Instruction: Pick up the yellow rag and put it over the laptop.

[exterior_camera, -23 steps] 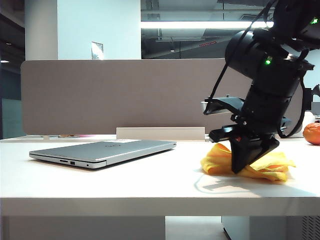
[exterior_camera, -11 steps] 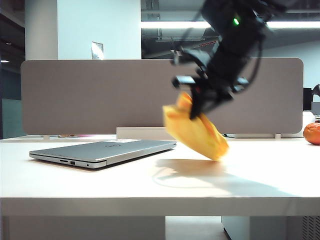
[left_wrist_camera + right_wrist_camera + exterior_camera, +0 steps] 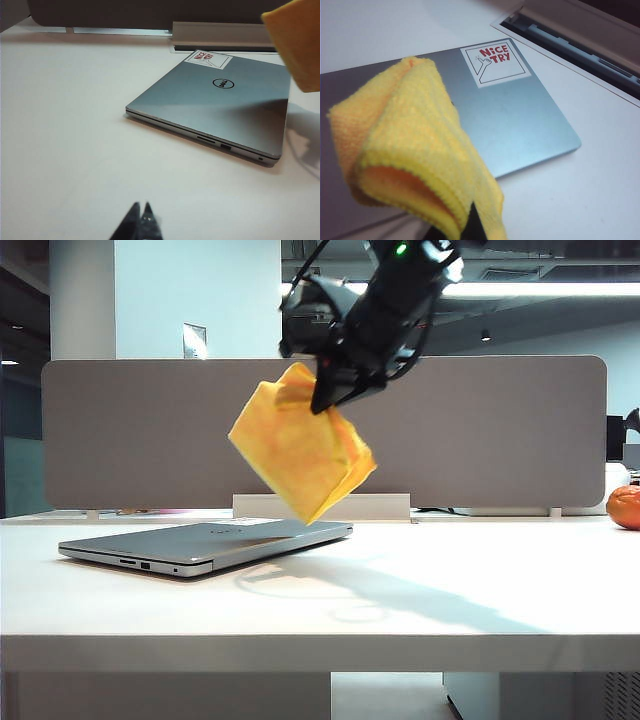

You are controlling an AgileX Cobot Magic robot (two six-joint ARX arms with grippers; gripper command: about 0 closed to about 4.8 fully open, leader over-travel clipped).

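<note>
The yellow rag (image 3: 301, 452) hangs in the air above the right end of the laptop (image 3: 215, 543), pinched at its top by my right gripper (image 3: 322, 398), which is shut on it. In the right wrist view the rag (image 3: 415, 165) drapes over the gripper (image 3: 472, 220) and covers part of the silver laptop lid (image 3: 520, 120). My left gripper (image 3: 140, 210) is shut, low over bare table short of the laptop (image 3: 225, 105); a corner of the rag (image 3: 297, 40) shows there too.
An orange fruit (image 3: 625, 507) sits at the table's far right. A grey partition (image 3: 140, 430) stands behind the table, with a cable tray (image 3: 320, 506) at its foot. A "Nice Try" sticker (image 3: 495, 62) is on the lid.
My right gripper has lifted the rag off the table at the right and carried it up and left, to above the laptop's right end. The left gripper has stayed still.
</note>
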